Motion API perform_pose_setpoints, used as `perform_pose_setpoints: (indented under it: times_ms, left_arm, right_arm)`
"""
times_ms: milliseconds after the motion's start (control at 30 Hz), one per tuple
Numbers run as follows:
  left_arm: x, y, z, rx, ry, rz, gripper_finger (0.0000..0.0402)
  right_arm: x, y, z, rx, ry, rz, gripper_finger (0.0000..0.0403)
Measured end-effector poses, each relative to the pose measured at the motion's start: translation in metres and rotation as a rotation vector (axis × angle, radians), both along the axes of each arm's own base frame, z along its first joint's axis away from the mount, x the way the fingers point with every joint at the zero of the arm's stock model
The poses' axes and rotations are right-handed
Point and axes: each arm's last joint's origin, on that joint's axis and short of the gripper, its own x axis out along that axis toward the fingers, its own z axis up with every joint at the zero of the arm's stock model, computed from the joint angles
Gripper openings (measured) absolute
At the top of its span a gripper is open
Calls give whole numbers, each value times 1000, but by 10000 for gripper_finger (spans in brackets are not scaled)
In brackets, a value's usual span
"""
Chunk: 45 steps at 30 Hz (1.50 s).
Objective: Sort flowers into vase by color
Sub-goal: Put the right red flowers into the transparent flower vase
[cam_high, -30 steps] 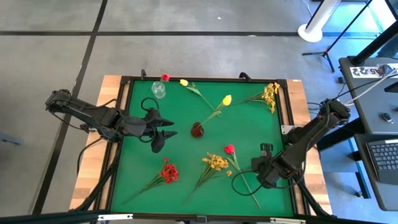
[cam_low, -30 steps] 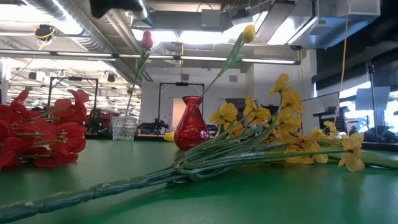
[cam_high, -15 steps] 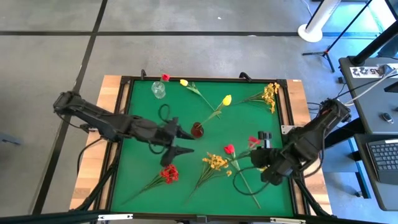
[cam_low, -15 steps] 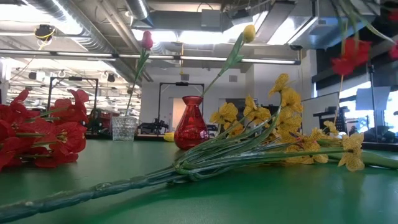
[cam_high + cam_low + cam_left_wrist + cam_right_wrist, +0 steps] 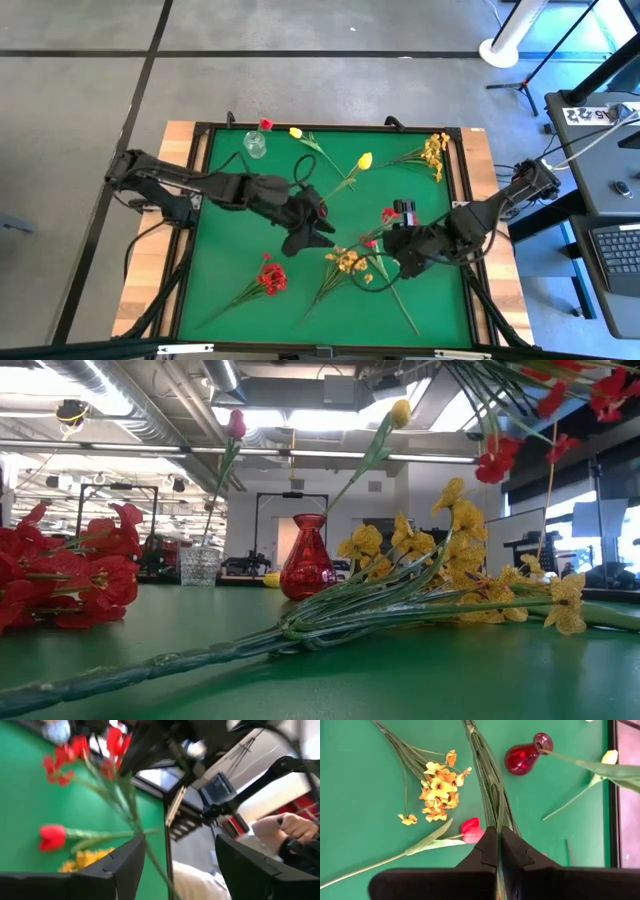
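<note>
My right gripper (image 5: pixel 388 243) is shut on a red many-blossom spray (image 5: pixel 390 214), held above the table's middle right. Its blossoms (image 5: pixel 497 458) show high up in the low view. My left gripper (image 5: pixel 316 238) stands open beside it, a finger on either side of the spray's stems (image 5: pixel 131 815); I cannot tell whether it touches them. The red vase (image 5: pixel 317 209) holds a yellow tulip (image 5: pixel 365 160). The clear vase (image 5: pixel 255 144) at the far left holds a red tulip (image 5: pixel 266 124). My right gripper pinches the red spray's bundle of green stems (image 5: pixel 495 820) between its two shut fingers, slanting down from the table's right. The stems run on past the fingertips toward my left gripper. The spray is lifted clear of the table.
On the green mat lie a red tulip (image 5: pixel 370 243), a yellow spray (image 5: pixel 350 262), a red spray (image 5: pixel 272 278), a yellow tulip (image 5: pixel 296 132) and another yellow spray (image 5: pixel 433 150). A raised frame (image 5: pixel 462 200) rims the mat. A person's hand (image 5: pixel 295 827) shows beyond the table.
My right gripper has risen and gone toward the table's middle, lifting the red spray clear of the mat. My left gripper has swung toward the table's right, past the red vase, up to the spray's stems, and has stayed open.
</note>
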Motion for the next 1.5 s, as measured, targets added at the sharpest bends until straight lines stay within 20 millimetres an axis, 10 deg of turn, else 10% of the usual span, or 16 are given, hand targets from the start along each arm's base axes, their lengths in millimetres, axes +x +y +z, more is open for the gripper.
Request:
perform_pose_setpoints:
  times_ms: [333, 1233, 1500]
  left_arm:
    - [28, 8, -39, -145, 146, -22, 234]
    - [29, -8, -48, -214, 205, -174, 233]
    - [27, -4, -53, -215, 258, -156, 168]
  right_arm:
    - [13, 8, 0, -24, -78, 92, 2]
    - [21, 5, 5, -115, -159, 114, 1]
    - [21, 6, 5, -103, -156, 115, 1]
